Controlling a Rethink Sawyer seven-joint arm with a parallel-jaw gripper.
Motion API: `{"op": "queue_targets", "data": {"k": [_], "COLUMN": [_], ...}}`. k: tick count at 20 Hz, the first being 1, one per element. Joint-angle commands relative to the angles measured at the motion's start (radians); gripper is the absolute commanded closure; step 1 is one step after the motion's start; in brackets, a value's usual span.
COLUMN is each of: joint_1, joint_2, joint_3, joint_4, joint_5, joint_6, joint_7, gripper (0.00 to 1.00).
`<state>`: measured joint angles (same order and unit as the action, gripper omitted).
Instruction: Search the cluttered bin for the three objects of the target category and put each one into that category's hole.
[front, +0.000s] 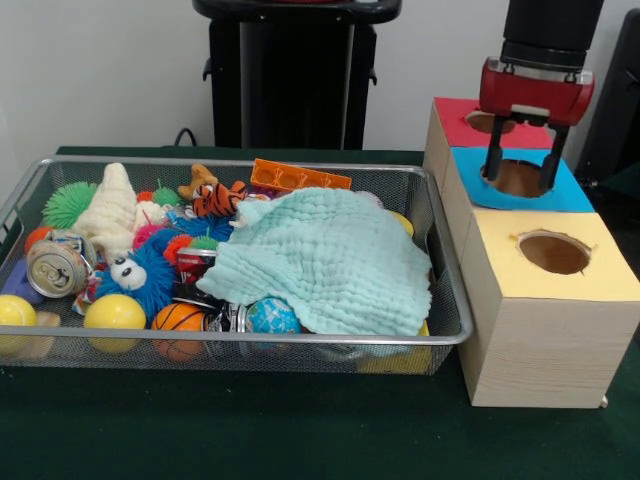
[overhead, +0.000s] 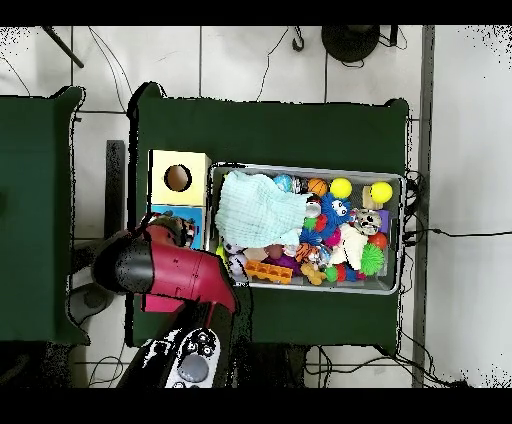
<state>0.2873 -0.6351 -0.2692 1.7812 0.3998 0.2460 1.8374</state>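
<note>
The silver wire-mesh bin (front: 300, 338) sits on the green table, full of toys; it also shows in the overhead view (overhead: 300, 168). The blue-framed hole (front: 520, 180) tops the middle wooden box to the right of the bin. My gripper (front: 522, 172) hangs straight above this hole, its black fingers (front: 493, 162) spread open with nothing between them. In the overhead view the red arm (overhead: 185, 272) covers most of the blue panel (overhead: 163, 212).
A pale green cloth (front: 330, 260) covers the bin's right half. The left half holds yellow balls (front: 114, 312), a soda can (front: 55, 268), a small basketball (front: 180, 318), a tiger toy (front: 215, 198) and a blue furry toy (front: 150, 275). Red-framed hole (front: 485, 122) behind, yellow-framed hole (front: 553, 252) in front.
</note>
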Motion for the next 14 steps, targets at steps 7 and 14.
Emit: {"op": "queue_targets", "data": {"k": [7, 14], "joint_1": [-0.061, -0.153], "joint_2": [-0.081, -0.104], "joint_3": [-0.011, 0.03], "joint_4": [-0.013, -0.014], "joint_5": [-0.027, -0.071], "joint_6": [0.156, 0.153], "joint_7": [0.132, 0.038], "gripper": [0.0, 0.0]}}
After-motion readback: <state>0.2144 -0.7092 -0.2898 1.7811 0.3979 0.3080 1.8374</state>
